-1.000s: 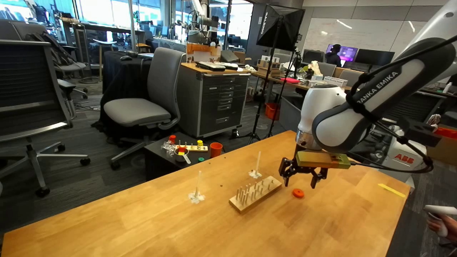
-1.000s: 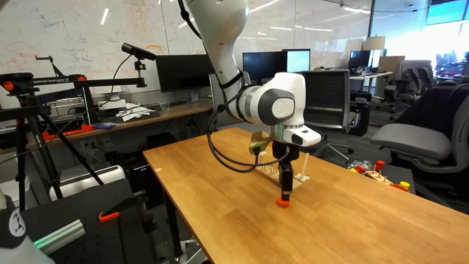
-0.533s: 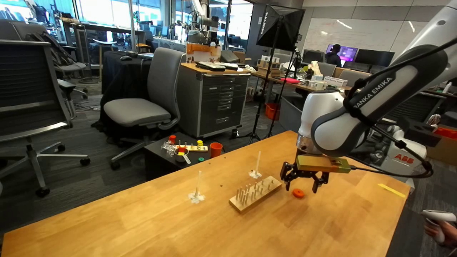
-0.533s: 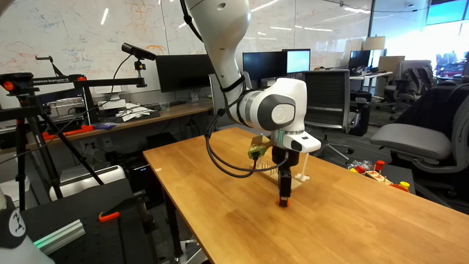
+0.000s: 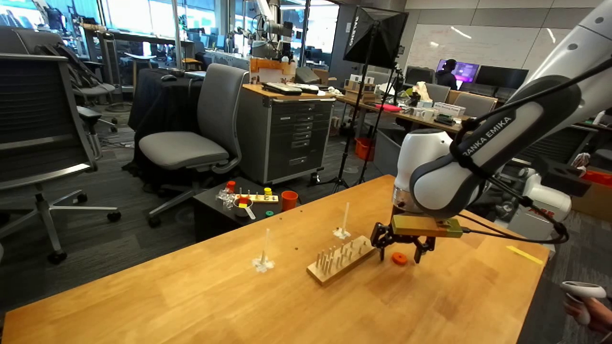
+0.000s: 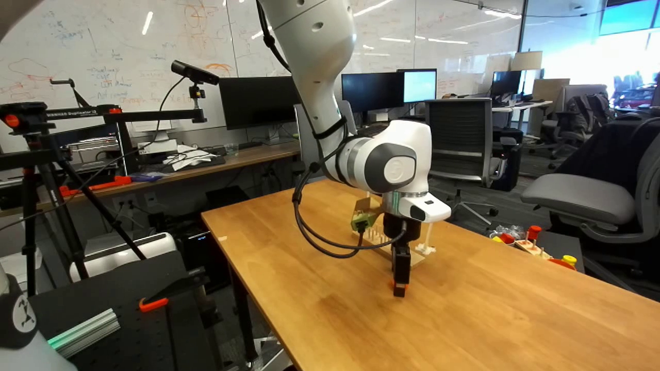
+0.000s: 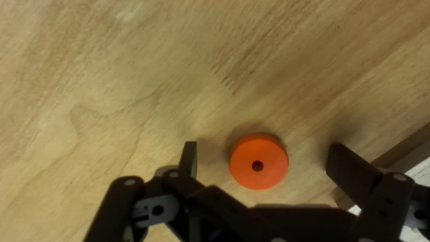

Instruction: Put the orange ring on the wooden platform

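Straddling the orange ring (image 7: pixel 258 161) on the tabletop (image 5: pixel 191 296) near the pegged wooden platform (image 5: pixel 345 262), the gripper (image 5: pixel 399 259) stands wide, holding nothing. Grasping it seems the current step; next, pinch evenly.

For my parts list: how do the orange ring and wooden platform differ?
Shape: the orange ring is round with a central hole; the wooden platform is a rectangular slab with upright pegs.
Colour: the ring is orange, the platform pale wood.
Size: the ring is much smaller than the platform.
Both rest on the wooden table.
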Tool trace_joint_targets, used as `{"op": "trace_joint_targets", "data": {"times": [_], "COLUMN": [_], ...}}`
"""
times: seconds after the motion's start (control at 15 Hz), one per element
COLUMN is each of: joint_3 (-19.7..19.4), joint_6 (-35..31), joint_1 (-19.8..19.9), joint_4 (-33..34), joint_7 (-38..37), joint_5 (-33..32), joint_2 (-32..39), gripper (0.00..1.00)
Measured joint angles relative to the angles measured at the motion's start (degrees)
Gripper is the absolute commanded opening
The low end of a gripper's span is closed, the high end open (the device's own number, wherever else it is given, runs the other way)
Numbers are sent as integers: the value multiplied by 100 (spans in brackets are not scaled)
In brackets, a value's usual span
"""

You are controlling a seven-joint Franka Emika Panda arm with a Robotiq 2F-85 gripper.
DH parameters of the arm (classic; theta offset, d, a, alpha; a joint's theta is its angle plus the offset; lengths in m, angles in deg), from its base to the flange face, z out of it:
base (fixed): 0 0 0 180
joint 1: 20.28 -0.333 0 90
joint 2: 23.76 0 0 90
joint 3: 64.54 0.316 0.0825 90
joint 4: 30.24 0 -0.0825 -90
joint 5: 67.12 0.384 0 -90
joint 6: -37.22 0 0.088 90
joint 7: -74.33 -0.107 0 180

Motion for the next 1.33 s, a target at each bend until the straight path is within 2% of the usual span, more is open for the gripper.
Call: {"op": "trace_joint_targets", "data": {"times": [0.07, 0.13, 0.33, 0.53, 0.8, 1.33], "joint_3": [-4, -8, -10, -36, -45, 100], "joint_6": [15, 31, 33, 49, 165, 199], "joint_1": [-4, -6, -8, -5, 66, 195], "joint_4": [23, 44, 114, 161, 192, 162], "joint_7": [0, 5, 9, 9, 45, 418], "joint_5": [0, 0, 0, 0, 154, 587], "joint_2": [12, 19, 21, 16, -38, -226], "gripper": [74, 68, 42, 21, 18, 18]}}
